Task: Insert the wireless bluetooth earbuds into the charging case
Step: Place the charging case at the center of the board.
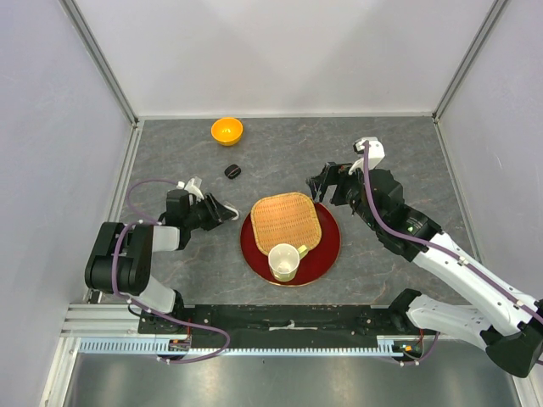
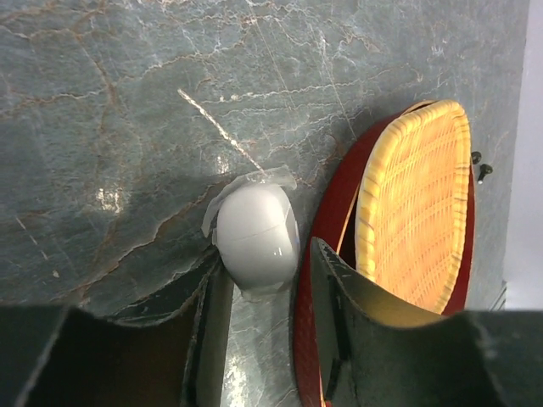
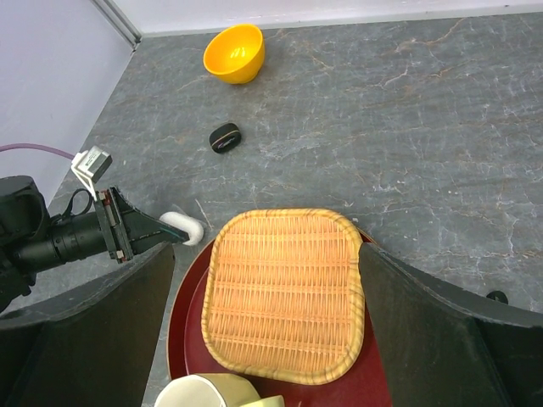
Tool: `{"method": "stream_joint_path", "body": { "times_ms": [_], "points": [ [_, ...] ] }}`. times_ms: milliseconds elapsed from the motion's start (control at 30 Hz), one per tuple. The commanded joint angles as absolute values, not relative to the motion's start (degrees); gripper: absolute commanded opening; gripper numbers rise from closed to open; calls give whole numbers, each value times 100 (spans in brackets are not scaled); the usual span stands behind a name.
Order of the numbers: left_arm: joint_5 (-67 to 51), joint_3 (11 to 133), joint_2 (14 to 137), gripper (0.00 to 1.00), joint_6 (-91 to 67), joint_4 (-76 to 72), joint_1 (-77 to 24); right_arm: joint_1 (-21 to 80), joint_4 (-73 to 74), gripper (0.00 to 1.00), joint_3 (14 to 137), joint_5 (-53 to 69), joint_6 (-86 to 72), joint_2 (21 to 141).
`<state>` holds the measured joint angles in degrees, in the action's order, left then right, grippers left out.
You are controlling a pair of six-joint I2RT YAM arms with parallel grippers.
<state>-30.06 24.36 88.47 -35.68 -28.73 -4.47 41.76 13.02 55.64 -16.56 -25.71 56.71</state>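
The left gripper [image 1: 222,209] lay low over the table [image 1: 399,153], reaching toward the red plate [image 2: 327,212]. Its fingers [image 2: 339,297] were spread only narrowly, one on each side of a glossy white earbud [image 2: 257,231]. That bud rested on the stone-patterned top, just beside the plate's rim. The left wrist view showed a thin dark sliver between the bud and the plate-side finger. The other finger met or overlapped the bud's lower edge, so I judged it bracketed, not yet clamped.

The bud's long axis ran along the fingers, pointing the way the gripper reached. Its narrow width therefore lay across the jaws, which suits a straight close with no need to turn the wrist.

A black earbud [image 1: 232,171] sat farther out and well apart, between this gripper and the orange bowl [image 1: 226,130]. It was nearer the left arm than the right.

The right gripper [image 1: 322,182] hung above the far side of the plate with its fingers wide apart and empty. It looked down over the woven mat [image 3: 288,292], with the cup [image 1: 284,261] at the plate's near edge.

I could not pick out a charging case for certain in any view.
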Motion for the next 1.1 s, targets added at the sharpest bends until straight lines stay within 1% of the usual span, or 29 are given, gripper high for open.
{"method": "stream_joint_path", "body": {
  "times_ms": [0, 67, 300, 533, 700, 733, 767, 800, 867, 900, 933, 1067],
  "points": [
    [-2822, 2628, 8772, 49, -3261, -2656, -413, 4140, 1151, 96, 5634, -1635, -2584, 5598],
    [-2734, 2628, 8719, 52, -3217, -2584, -413, 4140, 1151, 96, 5634, -1626, -2584, 5616],
    [-2365, 2619, 8350, 55, -3129, -2206, -413, 4113, 1160, 96, 5572, -1661, -2593, 5529],
    [-1777, 2847, 7508, 56, -2681, -1118, -422, 4096, 1151, 96, 5563, -1653, -2593, 5537],
    [-1538, 2856, 6839, 57, -2426, -783, -413, 4069, 1143, 98, 5572, -1643, -2593, 5607],
    [-1608, 2909, 6733, 67, -2321, -730, -413, 4069, 1143, 98, 5572, -1652, -2575, 5616],
    [-1608, 2944, 6567, 70, -2259, -599, -422, 4069, 1134, 98, 5564, -1661, -2549, 5616],
    [-1652, 2970, 6478, 70, -2189, -563, -422, 4061, 1134, 98, 5555, -1670, -2540, 5616],
    [-1679, 3006, 6242, 75, -1961, -562, -422, 4043, 1125, 98, 5555, -1696, -2496, 5625],
    [-1696, 3015, 6179, 76, -1873, -597, -422, 4034, 1116, 98, 5555, -1688, -2479, 5625],
    [-1696, 3015, 6109, 80, -1715, -667, -422, 4025, 1108, 98, 5555, -1696, -2461, 5642],
    [-2170, 2953, 5959, 86, -1451, -1404, -431, 3947, 1090, 98, 5546, -1714, -2356, 5695]
  ]
}}
